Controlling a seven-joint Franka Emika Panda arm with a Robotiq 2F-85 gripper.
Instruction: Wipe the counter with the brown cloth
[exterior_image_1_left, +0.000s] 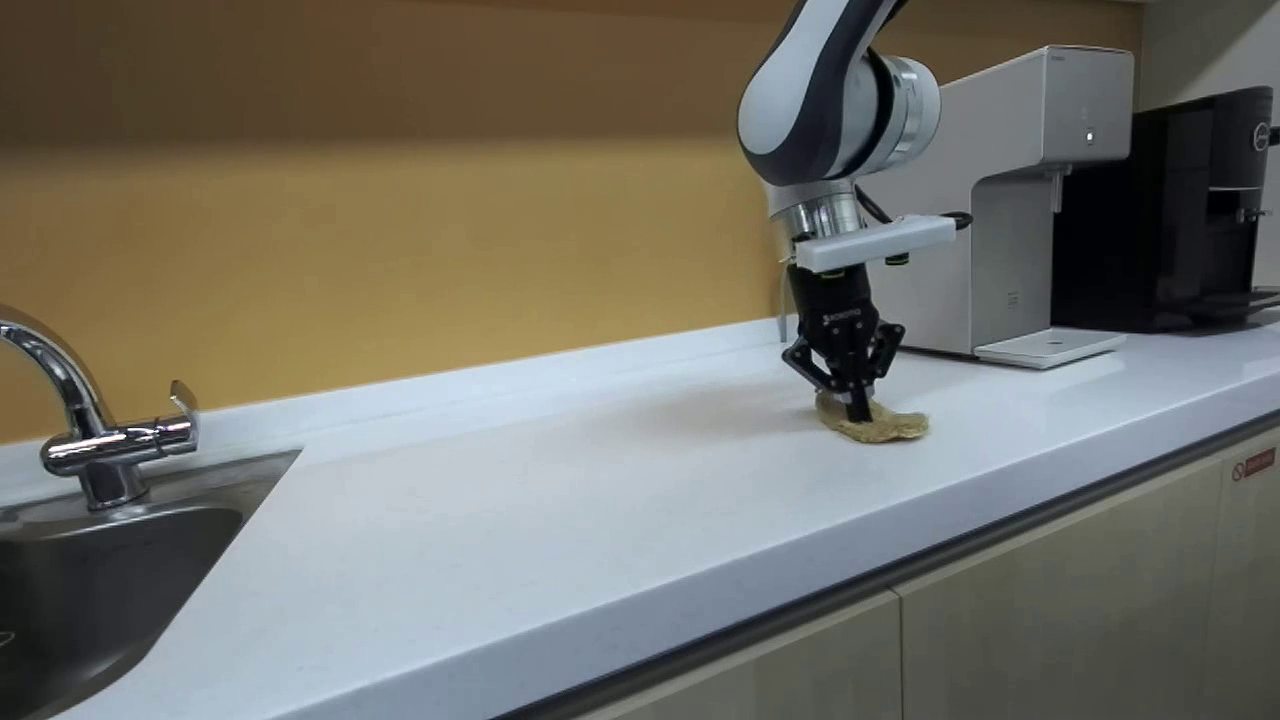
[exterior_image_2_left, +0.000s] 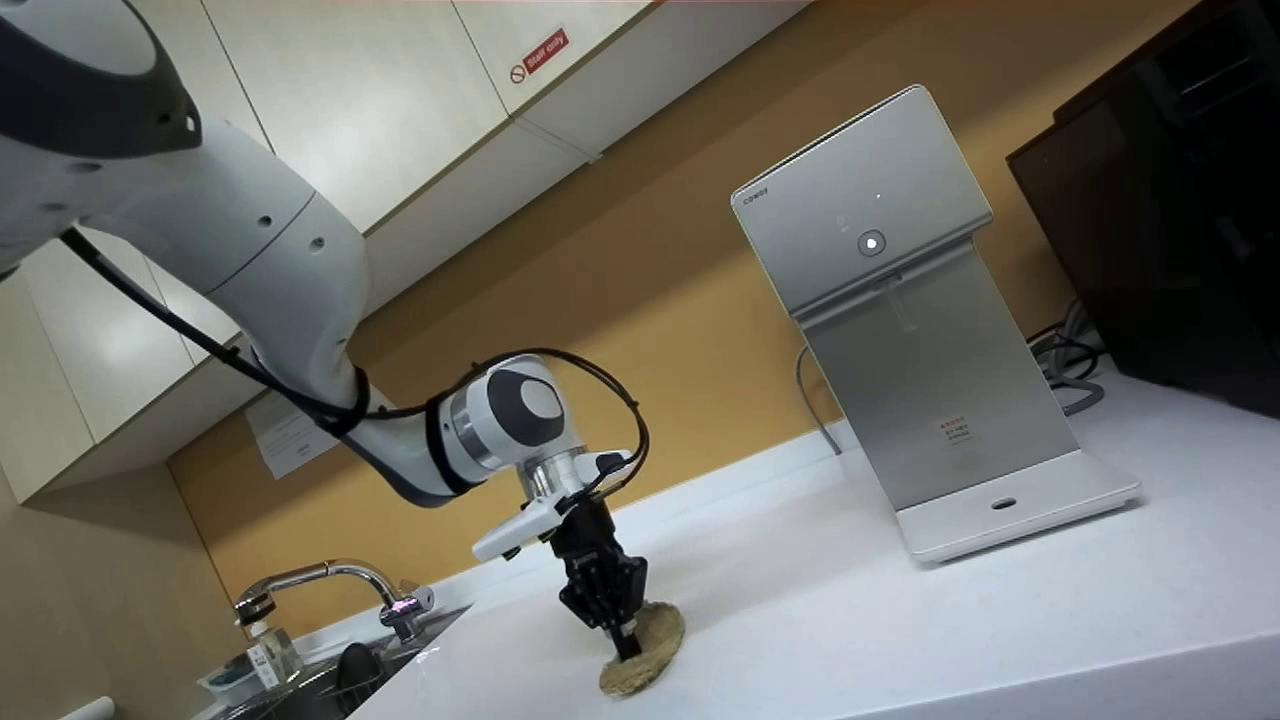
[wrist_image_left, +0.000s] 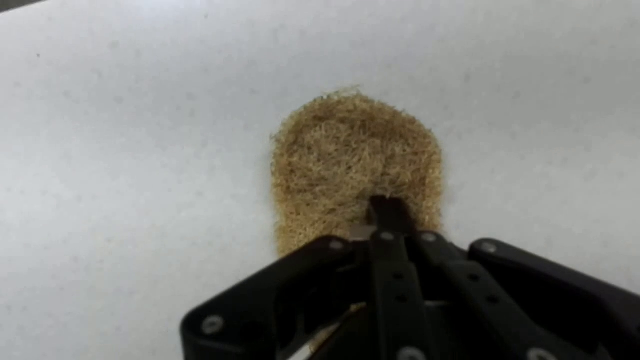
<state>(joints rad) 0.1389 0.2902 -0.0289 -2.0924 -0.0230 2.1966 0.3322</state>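
Brown cloth on counter touched by gripper; jaws narrow, hold unclear. Tap seen at its nine o'clock in both exterior views.

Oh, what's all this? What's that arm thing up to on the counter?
A robot arm reaches down to the white counter, its closed black tool touching a brown cloth. The cloth lies there between the sink and a silvery machine, nearer the machine. The job seems to be wiping; whether the tool pinches a fold of the cloth isn't clear.
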